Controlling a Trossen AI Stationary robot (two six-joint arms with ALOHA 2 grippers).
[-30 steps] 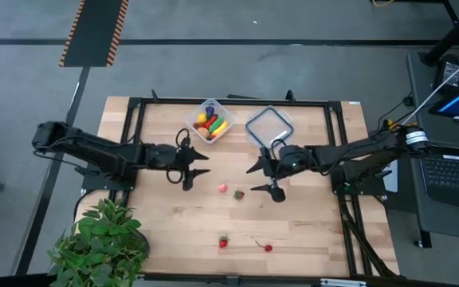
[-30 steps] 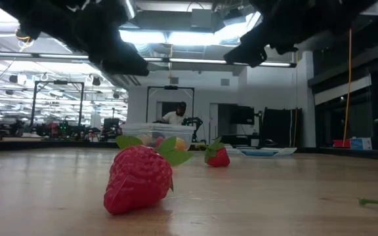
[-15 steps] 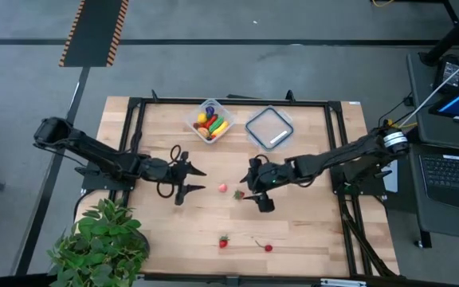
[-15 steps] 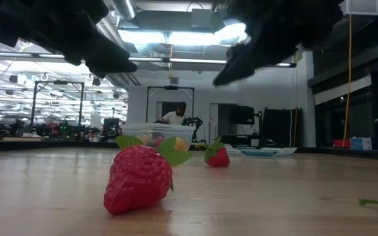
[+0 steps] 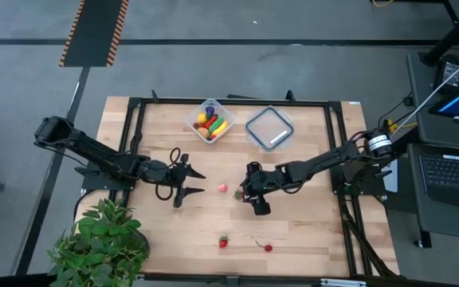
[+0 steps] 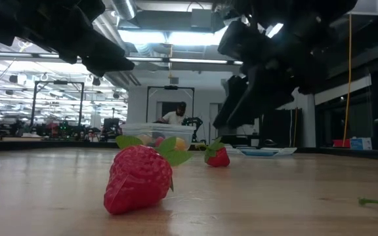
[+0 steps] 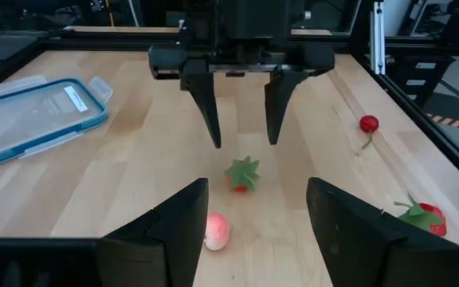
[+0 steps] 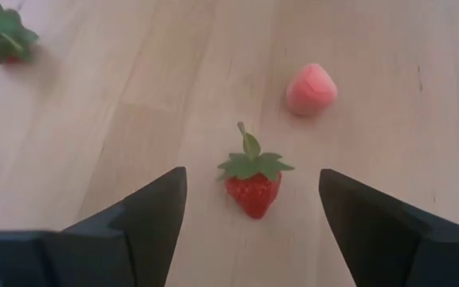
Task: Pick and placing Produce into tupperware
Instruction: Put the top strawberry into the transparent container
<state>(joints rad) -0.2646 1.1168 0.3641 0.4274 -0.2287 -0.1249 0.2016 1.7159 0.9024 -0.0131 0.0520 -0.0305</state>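
Observation:
The clear tupperware tub point(image 5: 209, 119) stands near the table's far edge with several coloured produce pieces inside. On the bare wood lie a small strawberry point(image 8: 252, 179), a pink piece point(image 8: 311, 89), a larger strawberry point(image 5: 223, 241) and a cherry point(image 5: 268, 248). My right gripper point(image 5: 246, 190) is open and low over the table. The small strawberry point(image 5: 238, 194) lies just ahead of its spread fingers point(image 8: 146, 215). My left gripper point(image 5: 201, 181) is open, hovering left of the pink piece point(image 5: 222, 188) and facing the right gripper point(image 7: 244, 142).
The flat lid point(image 5: 268, 127) with a white label lies right of the tub. A potted plant point(image 5: 102, 239) stands at the near left corner. Black frame rails point(image 5: 134, 143) run along the table's sides. Bare wood lies between the loose pieces and the near edge.
My right gripper has swept from beside the lid toward the table's near left and come down, ending just right of the small strawberry. My left gripper has shifted a little toward the near edge. Both stay open. No produce has moved.

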